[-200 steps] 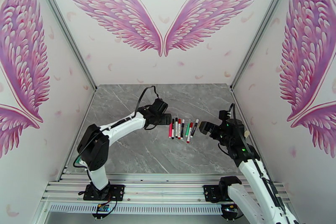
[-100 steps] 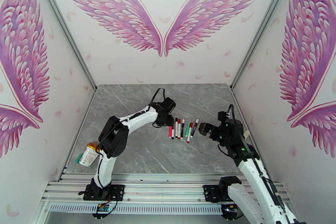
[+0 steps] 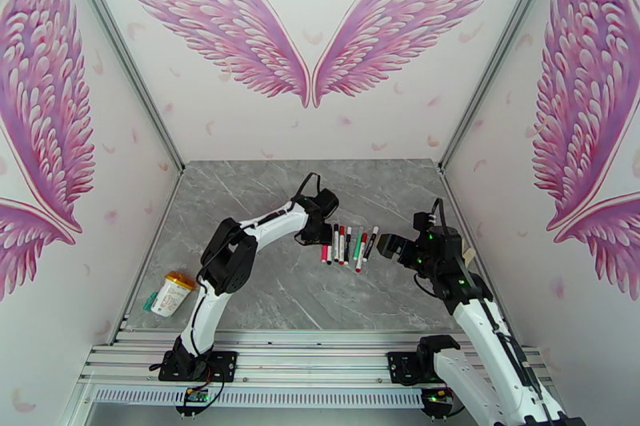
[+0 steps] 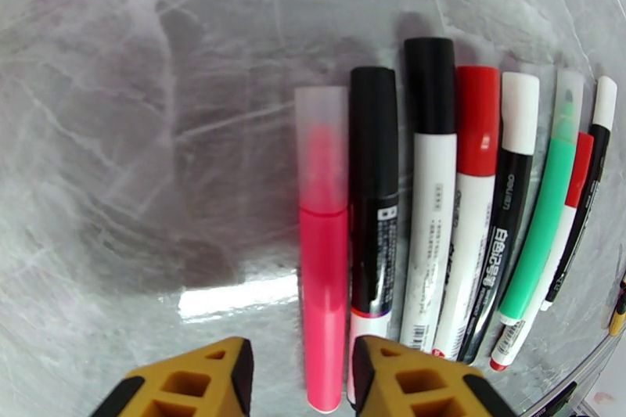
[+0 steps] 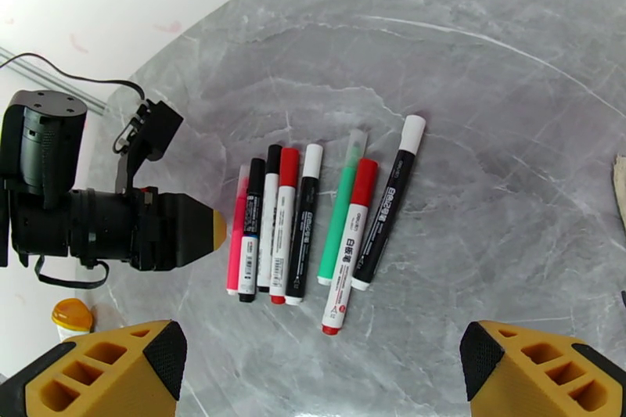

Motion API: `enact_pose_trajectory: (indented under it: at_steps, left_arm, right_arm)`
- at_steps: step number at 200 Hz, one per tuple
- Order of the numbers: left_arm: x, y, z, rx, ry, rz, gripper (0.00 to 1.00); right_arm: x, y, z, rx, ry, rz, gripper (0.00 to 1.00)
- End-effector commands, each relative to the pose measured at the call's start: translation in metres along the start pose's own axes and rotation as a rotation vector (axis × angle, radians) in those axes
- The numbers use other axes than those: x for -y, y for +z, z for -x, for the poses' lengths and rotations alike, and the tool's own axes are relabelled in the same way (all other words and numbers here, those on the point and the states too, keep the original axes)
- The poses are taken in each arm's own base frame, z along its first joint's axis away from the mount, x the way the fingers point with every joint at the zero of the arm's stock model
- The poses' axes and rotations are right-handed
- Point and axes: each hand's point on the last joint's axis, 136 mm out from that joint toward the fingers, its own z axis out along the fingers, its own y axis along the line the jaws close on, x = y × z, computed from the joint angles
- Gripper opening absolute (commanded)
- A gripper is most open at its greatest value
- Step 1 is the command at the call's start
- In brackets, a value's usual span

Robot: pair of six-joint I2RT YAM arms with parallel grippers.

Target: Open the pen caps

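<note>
Eight slim marker pens [image 3: 346, 244] lie side by side in a row in the middle of the grey marble-patterned bench [image 3: 272, 300]. The stubby plastic pen caps [image 4: 429, 82] are all seated and point away from the arm bases. From the robot's left, the row starts with a pink highlighter [image 4: 322, 270] under a frosted clear cap. Next come a black barrel with a black cap, a white barrel with a black cap, a white barrel with a red cap and a black barrel with a white cap. A green highlighter [image 5: 338, 215] with a clear cap, another red-capped white pen and another white-capped black pen close the row, tilted slightly away from the first five. The left gripper [image 4: 299, 379], black with yellow tips, reaches in from the left end of the row. Its fingers [image 4: 211, 379] stand narrowly apart on either side of the near end of the pink highlighter. Bare bench shows between that end and one finger, and whether the other finger touches it I cannot tell. The right gripper [image 5: 325, 372] hangs just beside the right end of the row with its fingers spread wide and nothing between them. A small white bottle with an orange lid [image 3: 170, 294] lies near the bench's left edge, well apart from the pens.
</note>
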Motion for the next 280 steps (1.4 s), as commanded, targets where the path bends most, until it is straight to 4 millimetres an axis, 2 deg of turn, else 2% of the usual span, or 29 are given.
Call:
enact_pose_trajectory:
  at_steps: [1,66,140,186,218,280]
  left_arm:
    - [0.005,0.001,-0.001,-0.023,0.018,-0.001,0.4]
    - [0.009,0.006,-0.001,-0.036,0.02,-0.016,0.39]
    - [0.003,0.017,-0.003,-0.046,0.021,0.012,0.37]
    - [-0.026,0.014,-0.013,-0.067,0.042,0.15,0.35]
    - [-0.038,0.012,-0.016,-0.073,0.069,0.213,0.33]
    - [-0.029,0.019,-0.019,-0.116,0.115,0.182,0.31]
  right_arm:
    - [0.001,0.003,-0.01,-0.037,0.02,0.006,0.99]
    - [0.002,0.003,-0.013,-0.044,0.025,0.006,0.99]
    - [0.0,0.001,-0.015,-0.047,0.044,0.016,0.99]
    - [0.0,0.001,-0.019,-0.061,0.046,0.021,0.99]
    - [-0.001,0.002,-0.018,-0.062,0.047,0.023,0.99]
    - [-0.006,0.005,-0.016,-0.066,0.062,0.045,0.99]
